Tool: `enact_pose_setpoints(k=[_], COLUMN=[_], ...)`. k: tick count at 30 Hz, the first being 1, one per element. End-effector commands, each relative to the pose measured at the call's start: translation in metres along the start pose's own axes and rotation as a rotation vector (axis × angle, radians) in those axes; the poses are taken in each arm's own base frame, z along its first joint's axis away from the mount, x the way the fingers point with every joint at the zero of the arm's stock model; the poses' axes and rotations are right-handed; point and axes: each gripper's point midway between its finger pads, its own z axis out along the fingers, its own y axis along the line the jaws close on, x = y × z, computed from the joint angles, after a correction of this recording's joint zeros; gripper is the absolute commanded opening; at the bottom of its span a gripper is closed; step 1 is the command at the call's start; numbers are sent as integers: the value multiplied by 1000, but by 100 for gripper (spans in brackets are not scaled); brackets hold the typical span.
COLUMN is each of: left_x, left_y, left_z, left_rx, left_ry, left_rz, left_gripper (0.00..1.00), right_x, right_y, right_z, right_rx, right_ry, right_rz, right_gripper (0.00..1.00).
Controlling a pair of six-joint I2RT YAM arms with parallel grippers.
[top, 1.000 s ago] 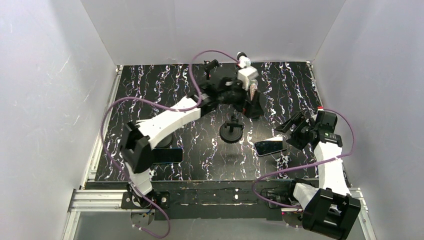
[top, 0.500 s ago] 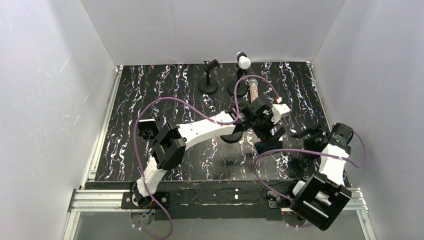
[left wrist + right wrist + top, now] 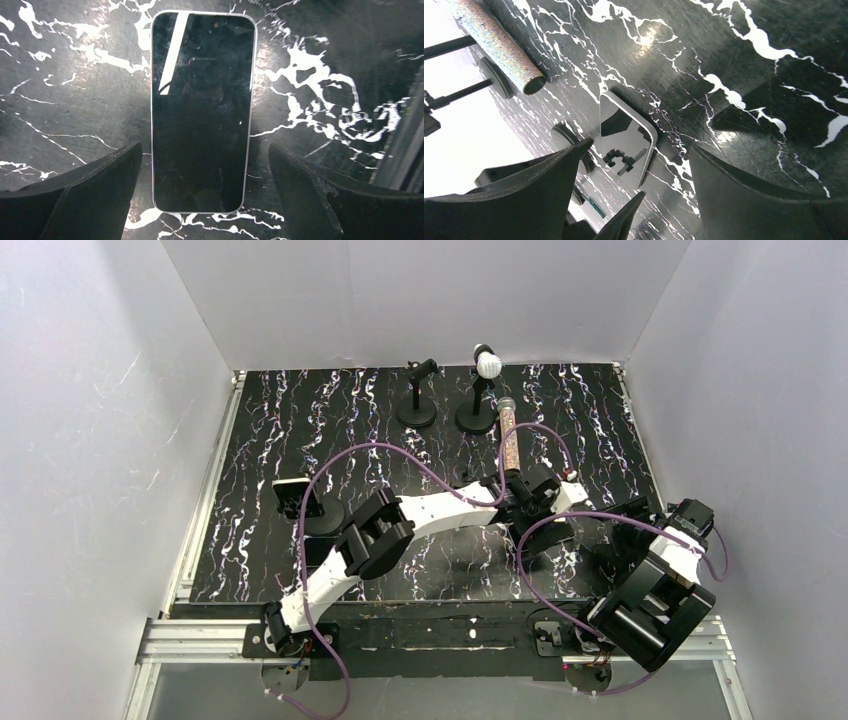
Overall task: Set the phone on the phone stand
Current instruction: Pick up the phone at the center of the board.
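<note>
Evidently the grasp step: the left gripper (image 3: 204, 155) hangs wide open over the phone (image 3: 202, 110), holding nothing.

The phone lies flat and screen-up on the marbled table (image 3: 325, 75), centred between the two fingers, its long sides parallel to them and clear of both. It is a dark glass slab with a thin pale rim, glossy and likely slippery. The next move probably calls for a straight descent, then closing on the long edges. The right gripper (image 3: 640, 147) is also spread and empty, with the phone ahead of it and what looks like the phone stand (image 3: 560, 134) just beyond.
</note>
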Motion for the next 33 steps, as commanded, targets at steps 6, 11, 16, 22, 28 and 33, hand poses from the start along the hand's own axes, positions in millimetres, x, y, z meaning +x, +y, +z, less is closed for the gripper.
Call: enact_pose_setpoints(k=[6, 11, 16, 22, 28, 33], left_x=[-2, 15, 26, 31, 17, -13], left_y=[18, 17, 6, -1, 1, 4], left_z=[14, 24, 22, 21, 14, -4], left_rx=[-115, -111, -46, -5, -24, -55], left_ry=[13, 59, 87, 95, 61, -25], left_rz=[63, 80, 96, 97, 82, 77], left_gripper=[98, 98, 78, 49, 12, 0], right_x=[-1, -1, 0, 0, 0, 2], right_y=[17, 19, 22, 26, 31, 38], right_z=[-1, 0, 0, -3, -6, -9], right_rx=[-110, -130, -147, -167, -186, -225], right_ry=[17, 23, 31, 26, 17, 26], right_rz=[-53, -57, -58, -75, -86, -94], right_gripper=[88, 88, 87, 87, 87, 86])
